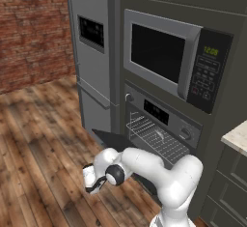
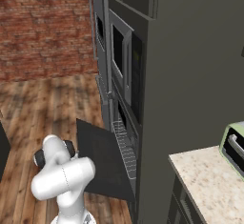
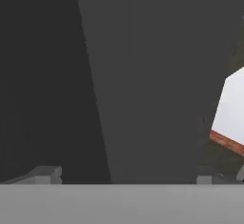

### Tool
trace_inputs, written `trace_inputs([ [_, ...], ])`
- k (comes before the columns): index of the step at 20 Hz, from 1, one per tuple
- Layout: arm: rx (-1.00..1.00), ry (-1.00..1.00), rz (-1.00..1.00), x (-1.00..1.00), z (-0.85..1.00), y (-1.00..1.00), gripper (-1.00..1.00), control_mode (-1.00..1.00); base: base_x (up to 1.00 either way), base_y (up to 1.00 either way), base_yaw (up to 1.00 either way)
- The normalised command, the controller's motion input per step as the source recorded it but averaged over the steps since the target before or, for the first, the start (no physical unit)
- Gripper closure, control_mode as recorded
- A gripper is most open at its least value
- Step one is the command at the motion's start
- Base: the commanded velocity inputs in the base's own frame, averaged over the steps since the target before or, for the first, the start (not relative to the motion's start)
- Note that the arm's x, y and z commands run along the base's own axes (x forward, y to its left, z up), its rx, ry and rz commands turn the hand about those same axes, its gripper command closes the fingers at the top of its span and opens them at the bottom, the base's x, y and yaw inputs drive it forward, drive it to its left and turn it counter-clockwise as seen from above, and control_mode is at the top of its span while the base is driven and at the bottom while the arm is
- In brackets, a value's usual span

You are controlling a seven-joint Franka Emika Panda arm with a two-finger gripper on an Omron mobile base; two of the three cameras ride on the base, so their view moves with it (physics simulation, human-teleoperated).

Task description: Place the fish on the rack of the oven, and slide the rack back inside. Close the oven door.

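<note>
Rack (image 1: 159,138) sat inside the oven (image 1: 164,124) cavity, up and beyond the claw (image 1: 90,178), well apart from it. Fish could not be made out on the rack from these views. Claw's finger tips (image 3: 45,174) stood far apart at the two bottom corners of the hand view, so it read as released wide; nothing sat between them, nothing gripped. Claw hung low beside the open oven door (image 2: 102,158), which sloped up and outward from the oven front, near the claw; contact with the door could not be told. Hand view looked straight onto a flat dark grey panel close ahead. Microwave (image 1: 173,57) was mounted above the oven, high over the claw. Wood floor (image 1: 38,148) lay under the claw.
</note>
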Motion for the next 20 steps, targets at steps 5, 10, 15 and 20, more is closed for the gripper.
trace_inputs([
  [5, -0.26, -0.22, -0.19, 0.24, 0.17, -0.82, -1.0, -1.0, 0.0, 0.0, 0.0],
  [10, -0.2, -0.23, -0.07, 0.31, 0.22, -0.96, -1.0, -1.0, 0.0, 0.0, 0.0],
  [15, -0.12, -0.26, 0.0, 0.27, 0.3, -1.0, -1.0, -1.0, 0.0, 0.0, 0.0],
  [20, -0.06, -0.25, 0.09, 0.2, 0.26, -1.0, -1.0, -1.0, 0.0, 0.0, 0.0],
])
